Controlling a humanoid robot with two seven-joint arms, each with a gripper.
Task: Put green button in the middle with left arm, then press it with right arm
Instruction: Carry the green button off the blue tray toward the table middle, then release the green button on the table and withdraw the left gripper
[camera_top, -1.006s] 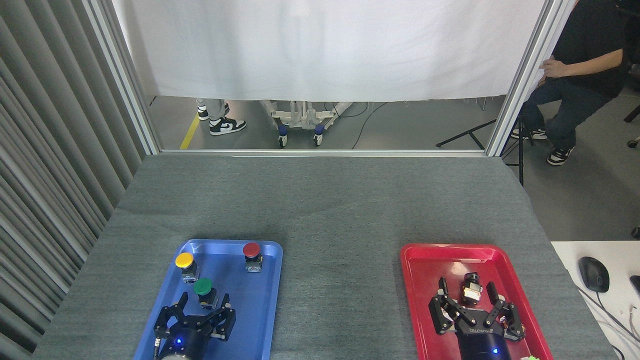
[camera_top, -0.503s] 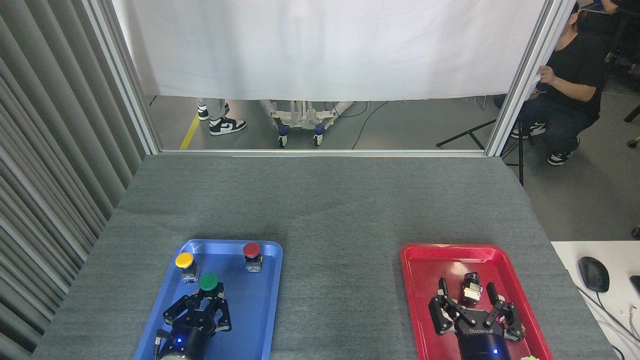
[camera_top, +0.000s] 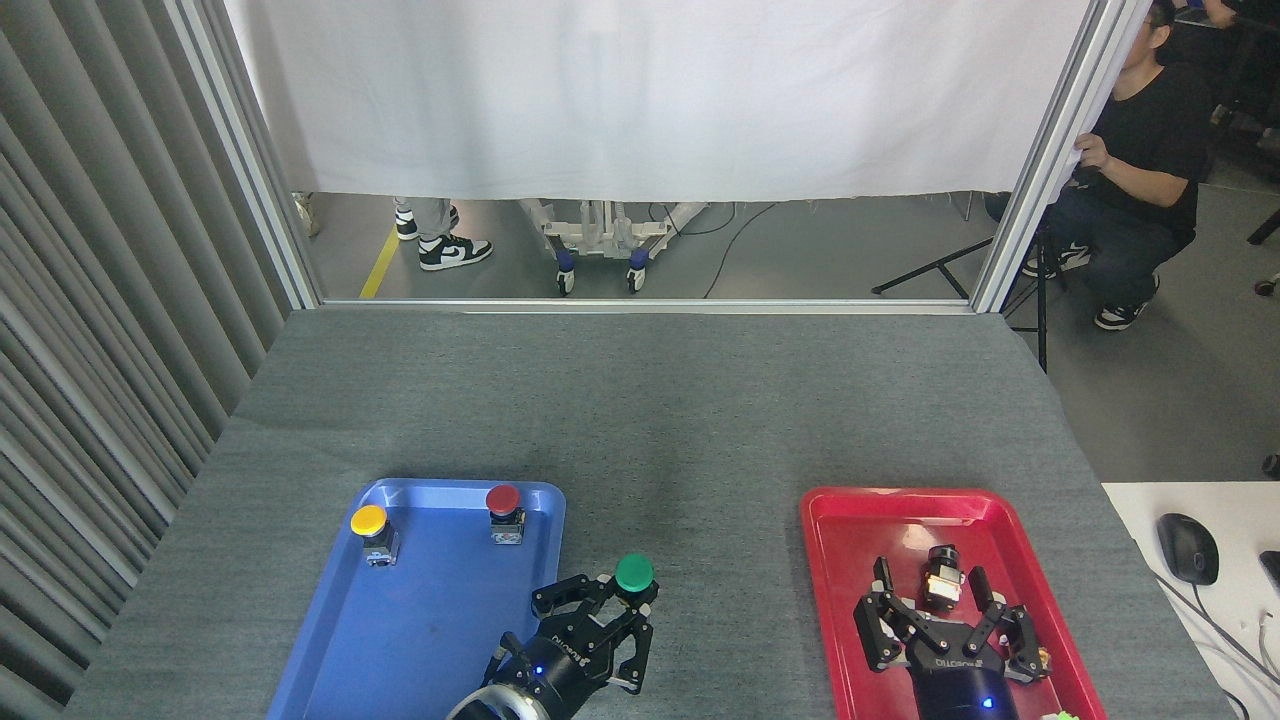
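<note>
One green button (camera_top: 634, 573) sits pinched in the left hand (camera_top: 612, 612), just past the blue tray's (camera_top: 440, 640) right edge. Released while tilted, it could topple. The right hand (camera_top: 930, 610) hangs wide over the red tray (camera_top: 840, 560).

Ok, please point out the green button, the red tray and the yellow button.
green button (camera_top: 634, 573), head view, on its round cap.
red tray (camera_top: 830, 590), head view, on its left wall.
yellow button (camera_top: 368, 520), head view, on its cap.

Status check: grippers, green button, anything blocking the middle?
Left gripper shut on green button, past blue tray edge. Right gripper open over red tray. Middle unobstructed.
</note>
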